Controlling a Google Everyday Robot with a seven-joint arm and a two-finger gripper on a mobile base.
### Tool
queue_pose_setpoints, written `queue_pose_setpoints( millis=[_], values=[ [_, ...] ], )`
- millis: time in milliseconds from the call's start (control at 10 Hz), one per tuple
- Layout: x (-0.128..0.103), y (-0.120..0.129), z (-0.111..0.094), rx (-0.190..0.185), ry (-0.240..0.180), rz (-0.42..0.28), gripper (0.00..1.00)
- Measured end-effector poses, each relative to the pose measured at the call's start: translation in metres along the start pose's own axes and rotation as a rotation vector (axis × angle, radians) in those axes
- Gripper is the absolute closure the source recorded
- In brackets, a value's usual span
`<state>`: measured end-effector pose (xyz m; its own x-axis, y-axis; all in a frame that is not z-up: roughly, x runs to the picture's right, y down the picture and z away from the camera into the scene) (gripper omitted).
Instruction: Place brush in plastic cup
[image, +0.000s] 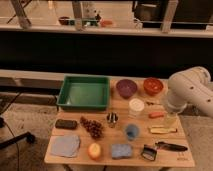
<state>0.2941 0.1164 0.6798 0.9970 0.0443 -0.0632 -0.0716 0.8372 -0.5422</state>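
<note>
right-centre of frame: my gripper (171, 119) is hanging under my smooth white arm (192, 90) | plastic cup (132, 131) is showing matt light-blue plastic | brush (167, 147) is looking matt black | metal cup (112, 118) is glinting shiny | table (167, 160) is showing bare wood

We see a black brush (170, 146), a light-blue cup (132, 131), a green tray (84, 92), a purple bowl (126, 87) and an orange bowl (153, 85) on the tan table (165, 159); the pale hand (171, 119) hangs over its right side.
</note>
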Motion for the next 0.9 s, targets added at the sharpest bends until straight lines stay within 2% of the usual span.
queue_pose_setpoints(
  millis=[300, 600, 700, 900],
  values=[
    [0.006, 0.015, 0.000, 0.048, 0.016, 0.009, 0.20],
    [0.012, 0.026, 0.003, 0.061, 0.021, 0.023, 0.20],
    [0.014, 0.028, 0.003, 0.064, 0.018, 0.029, 0.20],
    [0.025, 0.040, 0.006, 0.071, -0.013, 0.064, 0.20]
  ],
)
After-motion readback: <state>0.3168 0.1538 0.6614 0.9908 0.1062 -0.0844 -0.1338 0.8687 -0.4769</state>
